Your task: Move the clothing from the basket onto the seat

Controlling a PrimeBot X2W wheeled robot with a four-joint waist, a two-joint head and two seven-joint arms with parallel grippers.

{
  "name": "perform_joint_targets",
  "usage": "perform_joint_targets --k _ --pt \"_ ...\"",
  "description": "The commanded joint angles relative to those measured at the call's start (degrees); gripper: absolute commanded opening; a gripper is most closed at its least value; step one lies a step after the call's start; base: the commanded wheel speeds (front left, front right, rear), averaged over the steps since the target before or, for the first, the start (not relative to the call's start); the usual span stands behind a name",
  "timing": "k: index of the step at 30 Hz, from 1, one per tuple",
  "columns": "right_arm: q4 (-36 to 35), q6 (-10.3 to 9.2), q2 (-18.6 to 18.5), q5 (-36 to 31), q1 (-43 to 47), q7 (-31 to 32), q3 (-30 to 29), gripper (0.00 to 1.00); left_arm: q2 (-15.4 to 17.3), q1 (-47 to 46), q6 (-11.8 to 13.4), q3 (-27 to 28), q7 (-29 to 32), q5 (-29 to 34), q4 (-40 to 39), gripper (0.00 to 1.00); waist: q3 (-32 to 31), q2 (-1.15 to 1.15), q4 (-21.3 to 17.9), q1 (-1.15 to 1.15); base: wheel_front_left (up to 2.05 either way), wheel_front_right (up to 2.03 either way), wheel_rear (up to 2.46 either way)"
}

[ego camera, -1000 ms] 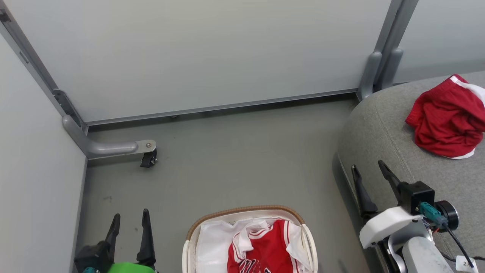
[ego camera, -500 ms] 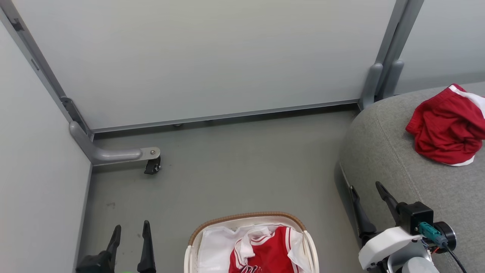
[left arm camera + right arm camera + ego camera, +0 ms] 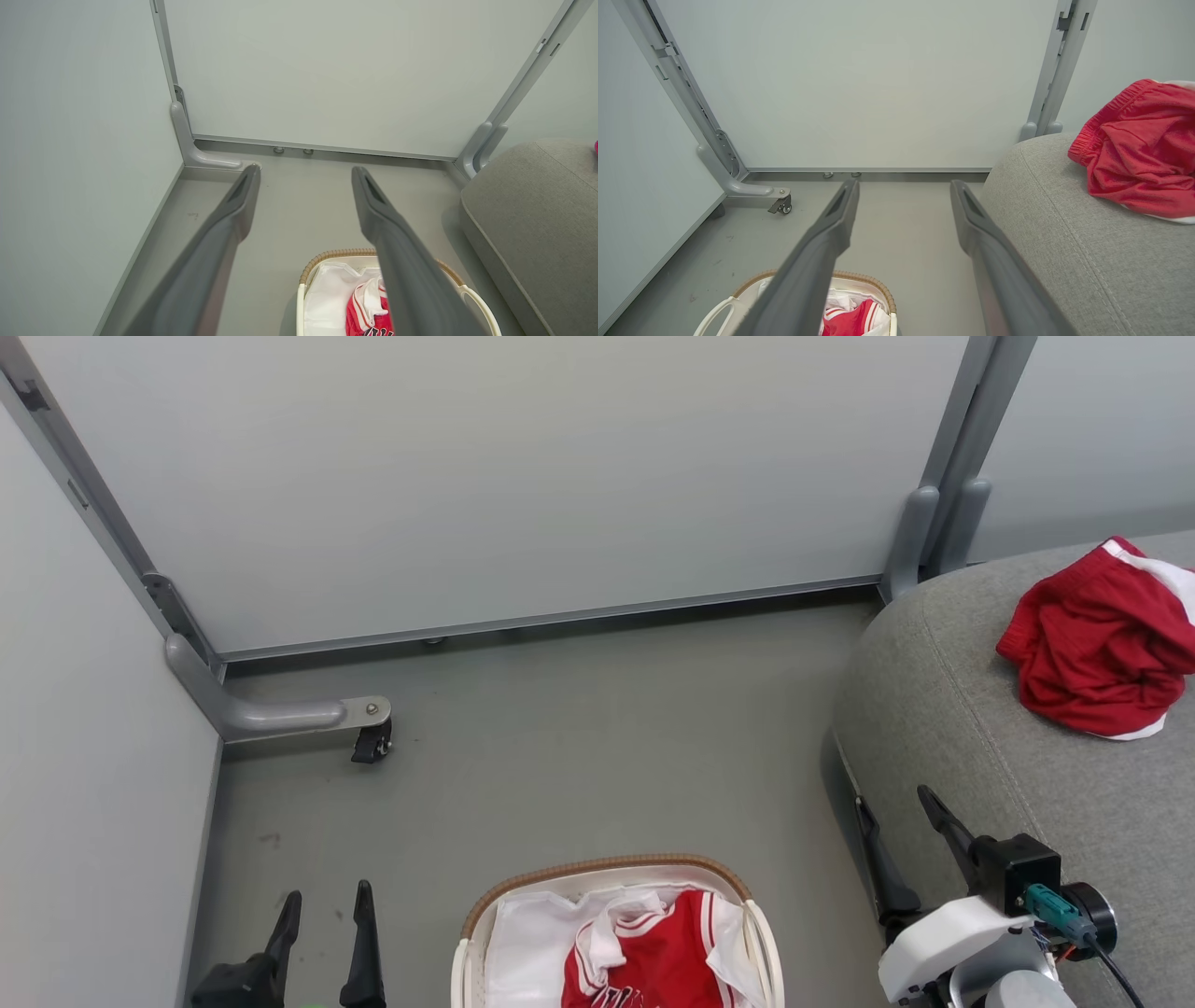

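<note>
The white basket (image 3: 485,905) with its tan rim stands on the floor at the bottom centre. A red jersey (image 3: 667,961) with white trim lies in it on the white liner. Red shorts (image 3: 1088,653) lie crumpled on the light-grey seat (image 3: 962,709) at the right. My left gripper (image 3: 329,892) is open and empty, over the floor to the left of the basket. My right gripper (image 3: 892,797) is open and empty beside the seat's front left edge. The left wrist view has the left gripper (image 3: 304,169) and the basket (image 3: 336,254). The right wrist view has the right gripper (image 3: 903,182), the shorts (image 3: 1139,149) and the jersey (image 3: 850,322).
Pale partition walls close off the back and left. A grey metal foot with a caster (image 3: 372,742) juts onto the floor at the left. A grey post (image 3: 920,532) stands at the seat's back corner. Bare grey floor lies between basket and wall.
The head camera has shifted a little. My right gripper has drawn back toward the bottom of the view along the seat's edge. Both grippers stay open; the clothing has not moved.
</note>
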Motion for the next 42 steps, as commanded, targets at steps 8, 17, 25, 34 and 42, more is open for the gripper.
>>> perform_joint_targets --k 8,17,25,34,42 --pt "-0.12 -0.06 -0.20 -0.26 0.09 -0.01 -0.17 1.00 -0.03 -0.95 -0.13 0.42 0.05 0.39 -0.28 1.00 0.13 0.00 -0.27 0.00 0.00 0.00 0.00" --pt "-0.93 -0.06 -0.19 -1.39 -1.04 -0.01 -1.60 1.00 -0.03 -3.79 -0.64 -2.50 0.05 1.44 0.32 1.00 1.36 0.00 -0.29 0.00 0.00 0.00 0.00" --pt "-2.19 -0.06 -0.21 -3.19 -4.86 -0.01 -2.95 1.00 -0.01 -14.22 -1.13 -9.88 0.43 0.97 8.05 1.00 8.37 0.00 -1.01 0.00 0.00 0.00 0.00" --pt "-3.78 -0.06 -0.20 -4.30 -14.60 -0.01 -2.47 1.00 0.05 -29.15 -1.33 -20.26 0.63 -1.31 21.06 1.00 21.89 0.00 -4.81 0.00 0.00 0.00 0.00" --pt "-4.84 -0.06 -0.21 -3.30 -22.11 -0.01 -0.44 1.00 0.12 -38.11 -1.51 -28.41 1.78 -3.57 32.22 1.00 32.79 0.00 -9.44 0.00 0.00 0.00 0.00"
